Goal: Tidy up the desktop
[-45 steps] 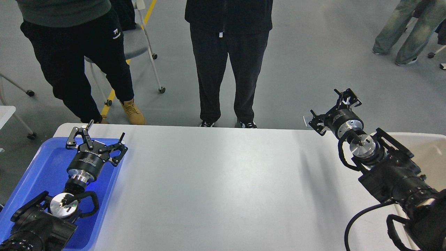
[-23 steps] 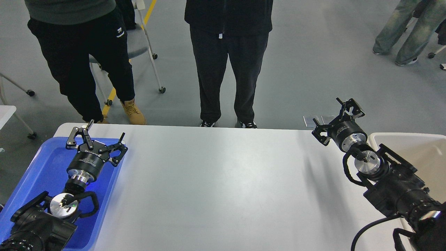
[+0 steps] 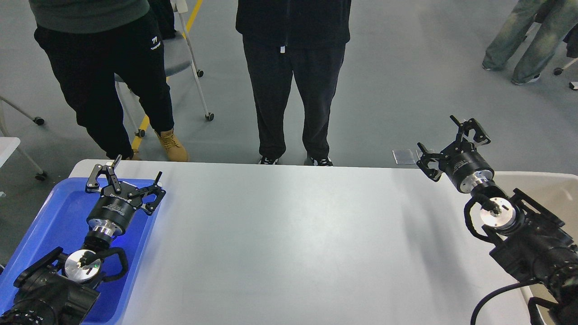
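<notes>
The desktop (image 3: 289, 234) is a wide, smooth, light grey-white top with rounded corners, and its surface shows no loose items. My left gripper (image 3: 126, 176) hovers open and empty over the far end of the blue tray (image 3: 54, 212) at the left edge. My right gripper (image 3: 451, 142) is open and empty, held above the desktop's far right corner next to the beige tub (image 3: 548, 192).
Two people in dark trousers stand just beyond the far edge of the desktop, one at centre (image 3: 291, 81), one at the left (image 3: 104, 76). A wheeled chair (image 3: 180, 58) stands behind them. A small grey plate (image 3: 405, 156) lies on the floor past the far right corner.
My right arm has swung to the right and slightly away, carrying its open gripper toward the tub's side. The left arm has not moved.
</notes>
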Robot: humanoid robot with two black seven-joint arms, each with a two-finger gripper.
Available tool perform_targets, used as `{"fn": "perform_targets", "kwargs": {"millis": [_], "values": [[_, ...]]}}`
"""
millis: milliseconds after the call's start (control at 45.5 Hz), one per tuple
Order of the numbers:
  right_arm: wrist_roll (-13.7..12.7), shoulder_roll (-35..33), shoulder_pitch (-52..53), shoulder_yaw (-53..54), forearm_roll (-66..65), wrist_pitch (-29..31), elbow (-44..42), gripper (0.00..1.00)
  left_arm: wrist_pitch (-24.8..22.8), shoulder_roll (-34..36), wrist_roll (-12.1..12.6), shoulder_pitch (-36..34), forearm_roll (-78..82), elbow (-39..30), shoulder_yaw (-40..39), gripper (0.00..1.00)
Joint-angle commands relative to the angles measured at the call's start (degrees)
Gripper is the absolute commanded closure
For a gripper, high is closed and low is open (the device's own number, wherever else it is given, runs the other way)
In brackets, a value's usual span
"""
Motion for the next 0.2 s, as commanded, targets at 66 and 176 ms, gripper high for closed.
{"fn": "perform_targets", "kwargs": {"millis": [66, 176], "values": [[0.2, -0.7, -2.5, 2.3, 0.6, 3.9, 0.0, 0.0, 0.0, 0.0, 0.0, 0.0, 0.0, 0.0, -0.1, 0.0], [0.2, -0.6, -4.3, 3.9, 1.8, 5.9, 0.0, 0.0, 0.0, 0.0, 0.0, 0.0, 0.0, 0.0, -0.1, 0.0]]}}
